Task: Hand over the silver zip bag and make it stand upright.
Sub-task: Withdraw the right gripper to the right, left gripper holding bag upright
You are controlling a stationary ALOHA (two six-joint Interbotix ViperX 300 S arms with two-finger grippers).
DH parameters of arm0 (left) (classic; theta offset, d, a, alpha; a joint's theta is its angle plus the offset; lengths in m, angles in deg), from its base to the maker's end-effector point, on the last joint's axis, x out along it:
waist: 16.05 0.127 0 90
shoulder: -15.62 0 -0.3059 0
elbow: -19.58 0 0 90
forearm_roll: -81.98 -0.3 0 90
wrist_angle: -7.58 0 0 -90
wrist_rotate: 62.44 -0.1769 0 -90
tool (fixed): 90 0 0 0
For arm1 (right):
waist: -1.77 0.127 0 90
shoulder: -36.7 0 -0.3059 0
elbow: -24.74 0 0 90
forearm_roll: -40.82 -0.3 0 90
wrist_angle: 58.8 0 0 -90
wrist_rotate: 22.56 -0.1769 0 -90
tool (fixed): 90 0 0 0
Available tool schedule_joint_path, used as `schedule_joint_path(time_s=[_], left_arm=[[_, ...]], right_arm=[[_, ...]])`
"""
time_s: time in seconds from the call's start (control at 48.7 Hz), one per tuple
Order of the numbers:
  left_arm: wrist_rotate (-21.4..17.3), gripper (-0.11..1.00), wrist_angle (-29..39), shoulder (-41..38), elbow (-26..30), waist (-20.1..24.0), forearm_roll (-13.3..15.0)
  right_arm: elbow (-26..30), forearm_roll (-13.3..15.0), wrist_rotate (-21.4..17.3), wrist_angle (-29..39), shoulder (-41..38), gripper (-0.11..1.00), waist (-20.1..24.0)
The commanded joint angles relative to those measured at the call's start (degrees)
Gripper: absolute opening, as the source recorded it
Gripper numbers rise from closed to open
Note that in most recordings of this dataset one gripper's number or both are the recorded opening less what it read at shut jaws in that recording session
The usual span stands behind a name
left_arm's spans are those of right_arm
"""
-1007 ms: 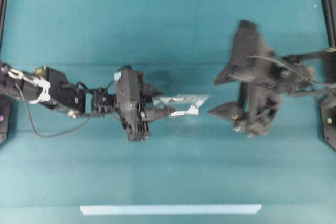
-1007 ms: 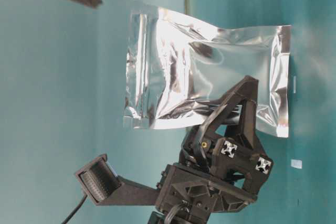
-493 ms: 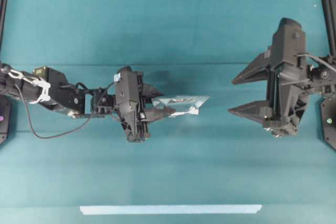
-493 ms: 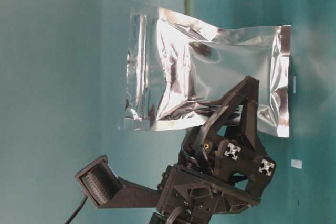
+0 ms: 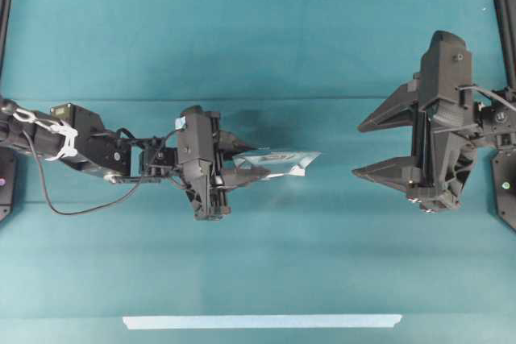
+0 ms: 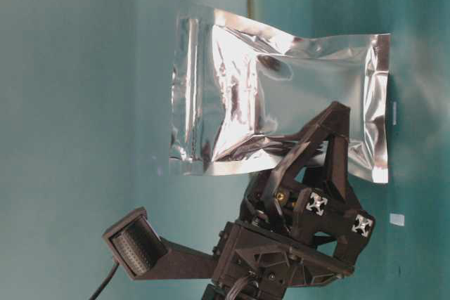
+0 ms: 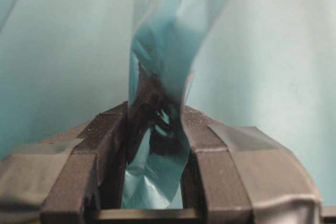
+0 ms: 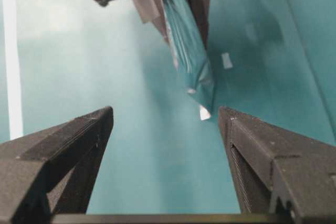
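One silver zip bag [image 5: 278,159] held edge-up above the middle of the teal worktop [image 5: 258,255], long axis running along the line between the two arms, free end pointing toward the right edge. Clamped at its near end by the left gripper [image 5: 244,156], fingers [image 7: 207,145] pinching the foil from both sides. Right gripper [image 5: 361,151] near the right edge, jaws spread wide and grasping nothing, well apart from the bag's tip. One pale tape strip [image 5: 262,321] along the front edge
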State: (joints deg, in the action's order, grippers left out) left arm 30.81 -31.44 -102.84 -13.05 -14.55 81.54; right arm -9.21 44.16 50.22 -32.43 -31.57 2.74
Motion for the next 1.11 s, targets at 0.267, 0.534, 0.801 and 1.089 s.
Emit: schedule_joint_path(time_s=[0.267,0.534,0.801,1.089], left_arm=[[0.0,0.28,0.88,0.18,0.26,-0.88,-0.18],[0.0,0.28,0.97,0.18,0.26,-0.88,-0.18],[0.09,0.28,1.32,0.09,0.26,-0.88,-0.18],[0.18,0.28,1.67,0.0,0.35,-0.88,-0.18]], right_arm=[[0.18,0.09,-0.53,-1.58,0.53,0.87,0.44],[-0.62,0.09,-0.62,-2.37,0.44,0.87,0.53],[-0.62,0.09,-0.44,-2.64,0.53,0.87,0.62],[-0.7,0.09,-0.53,-2.81,0.44,0.87,0.62]])
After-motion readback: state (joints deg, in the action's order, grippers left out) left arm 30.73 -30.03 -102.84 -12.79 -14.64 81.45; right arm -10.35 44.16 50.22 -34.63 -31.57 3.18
